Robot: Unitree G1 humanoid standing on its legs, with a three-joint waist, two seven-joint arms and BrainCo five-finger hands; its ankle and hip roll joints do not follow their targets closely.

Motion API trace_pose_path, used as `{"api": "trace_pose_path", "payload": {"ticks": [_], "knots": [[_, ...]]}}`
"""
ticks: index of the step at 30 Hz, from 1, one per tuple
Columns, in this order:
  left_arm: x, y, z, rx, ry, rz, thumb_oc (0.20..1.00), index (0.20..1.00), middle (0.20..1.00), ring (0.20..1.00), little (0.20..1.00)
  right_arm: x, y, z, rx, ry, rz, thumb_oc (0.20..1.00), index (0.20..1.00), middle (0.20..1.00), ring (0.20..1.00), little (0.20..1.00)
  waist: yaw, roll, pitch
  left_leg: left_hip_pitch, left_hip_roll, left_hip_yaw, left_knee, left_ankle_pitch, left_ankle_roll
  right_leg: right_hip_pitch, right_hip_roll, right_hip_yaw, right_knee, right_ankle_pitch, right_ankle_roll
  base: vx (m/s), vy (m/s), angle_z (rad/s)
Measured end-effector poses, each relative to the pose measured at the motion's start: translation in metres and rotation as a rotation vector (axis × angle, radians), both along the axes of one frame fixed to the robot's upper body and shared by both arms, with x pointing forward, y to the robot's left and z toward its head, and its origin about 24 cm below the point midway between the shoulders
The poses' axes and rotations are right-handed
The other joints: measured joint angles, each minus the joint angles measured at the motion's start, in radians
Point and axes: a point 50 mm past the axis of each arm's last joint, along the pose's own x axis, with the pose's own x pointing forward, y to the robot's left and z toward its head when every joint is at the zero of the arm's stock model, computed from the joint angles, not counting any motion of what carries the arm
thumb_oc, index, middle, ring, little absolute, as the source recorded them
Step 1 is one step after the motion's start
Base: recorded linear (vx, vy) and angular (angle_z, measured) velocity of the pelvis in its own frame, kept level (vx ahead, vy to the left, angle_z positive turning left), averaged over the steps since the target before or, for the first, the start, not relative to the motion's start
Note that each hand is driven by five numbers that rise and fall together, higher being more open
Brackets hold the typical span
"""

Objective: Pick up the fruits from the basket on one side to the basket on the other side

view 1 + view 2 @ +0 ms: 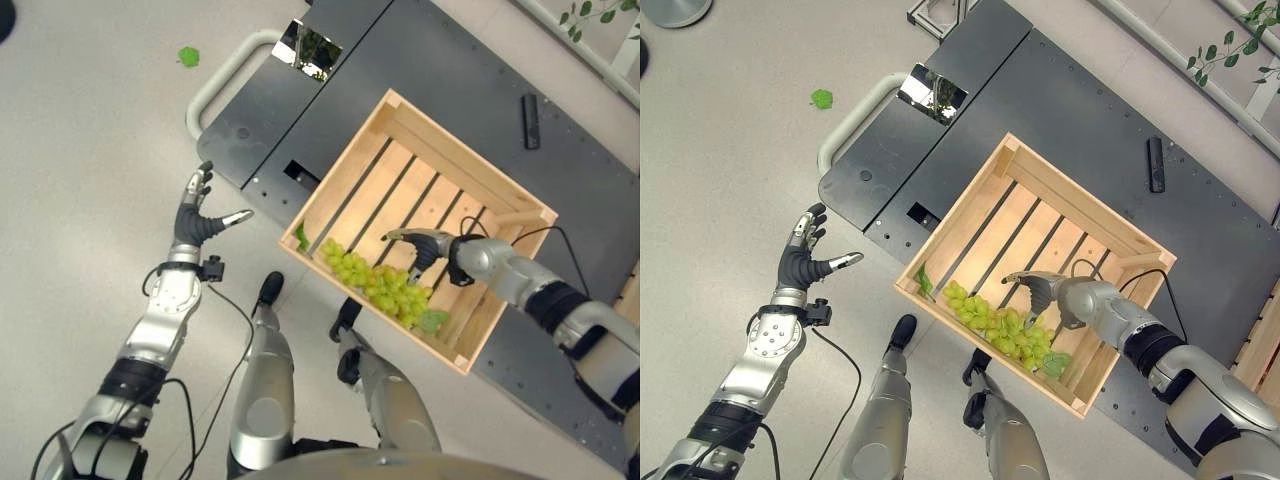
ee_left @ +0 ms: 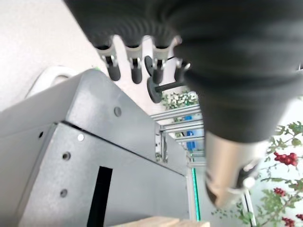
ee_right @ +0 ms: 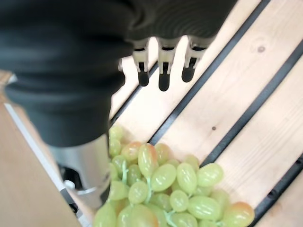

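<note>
A bunch of green grapes (image 1: pixel 378 284) lies on the slats along the near wall of a wooden crate (image 1: pixel 455 162). My right hand (image 1: pixel 422 246) hovers inside the crate just above and beside the grapes (image 3: pixel 165 189), its fingers (image 3: pixel 162 71) straight and nothing held. My left hand (image 1: pixel 198 218) is raised over the floor to the left of the crate, fingers spread and empty, with its fingers (image 2: pixel 135 66) straight in the left wrist view.
The crate rests on a dark grey metal cart (image 1: pixel 440 70) with a pale handle (image 1: pixel 225 75) at its left end. A black bar-shaped object (image 1: pixel 531 120) lies on the cart beyond the crate. A green leaf (image 1: pixel 188 56) lies on the floor.
</note>
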Motion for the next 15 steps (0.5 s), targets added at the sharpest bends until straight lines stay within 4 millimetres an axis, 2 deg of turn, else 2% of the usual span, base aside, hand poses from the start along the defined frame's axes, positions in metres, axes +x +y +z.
{"api": "trace_pose_path", "payload": {"ticks": [2, 10, 15], "knots": [[0.0, -0.001, 0.0, -0.002, -0.001, -0.001, 1.0, 1.0, 1.0, 1.0, 1.0, 0.001, 0.002, 0.0, 0.005, -0.003, 0.002, 1.0, 1.0, 1.0, 1.0, 1.0, 0.0, 0.0, 0.0, 0.0, 0.0, 0.0, 0.0, 0.0, 0.0, 0.0, 0.0, 0.001, 0.0, 0.0, 0.0, 0.0, 0.0, 0.0], [0.004, -0.001, -0.003, -0.001, 0.013, 0.008, 1.0, 1.0, 1.0, 1.0, 1.0, 0.007, 0.033, -0.002, 0.046, -0.012, 0.047, 1.0, 1.0, 1.0, 1.0, 1.0, 0.002, 0.0, 0.0, -0.001, 0.001, 0.004, 0.002, 0.0, 0.0, -0.016, -0.004, 0.005, 0.03, -0.011, -0.005, 0.0, 0.0, 0.0], [0.005, -0.003, -0.005, -0.005, 0.019, 0.008, 1.0, 1.0, 1.0, 1.0, 1.0, 0.008, 0.039, -0.019, -0.006, 0.047, 0.038, 1.0, 1.0, 1.0, 1.0, 1.0, 0.002, 0.001, 0.0, -0.007, 0.002, 0.003, 0.003, 0.001, -0.001, -0.031, -0.006, 0.005, 0.049, -0.023, -0.002, 0.0, -0.006, 0.0]]}}
